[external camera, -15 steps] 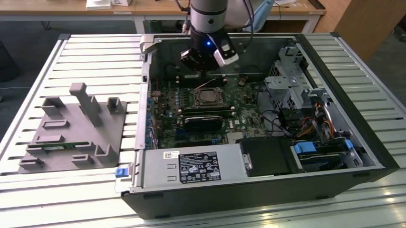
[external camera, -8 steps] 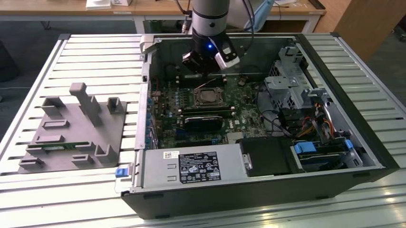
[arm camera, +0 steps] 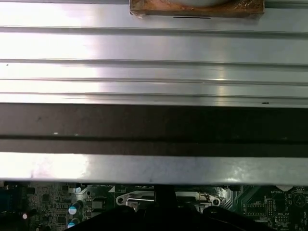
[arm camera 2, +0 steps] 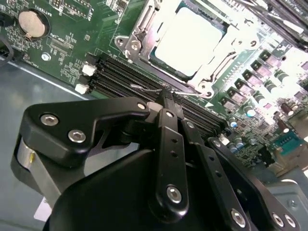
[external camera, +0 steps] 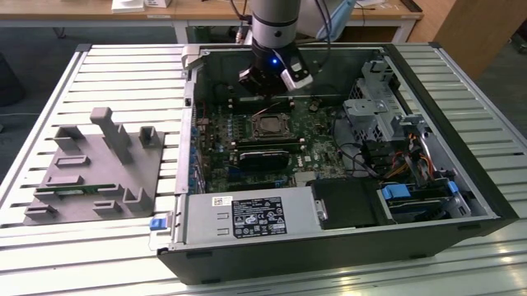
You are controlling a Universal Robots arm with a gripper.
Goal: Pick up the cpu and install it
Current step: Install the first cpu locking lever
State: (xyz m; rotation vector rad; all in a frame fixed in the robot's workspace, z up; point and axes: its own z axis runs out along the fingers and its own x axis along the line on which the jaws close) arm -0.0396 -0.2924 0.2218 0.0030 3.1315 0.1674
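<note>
1. Hovering above the motherboard [external camera: 247,132] inside the open computer case [external camera: 461,185]: the gripper [arm camera 2: 166,94], fingers clenched together on nothing.
2. Sitting in its socket frame [arm camera 2: 139,33] on the motherboard, just beyond the fingertips in the second wrist view: the cpu [arm camera 2: 190,41].

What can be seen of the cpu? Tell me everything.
The cpu is a flat square chip with a shiny, pale metal top that glares bright in the second wrist view. It lies flat in the socket on the motherboard, framed by the metal bracket around its edges. In the exterior view it sits mid-board, below the gripper, which hangs above and apart from it. Nothing else touches it.
</note>
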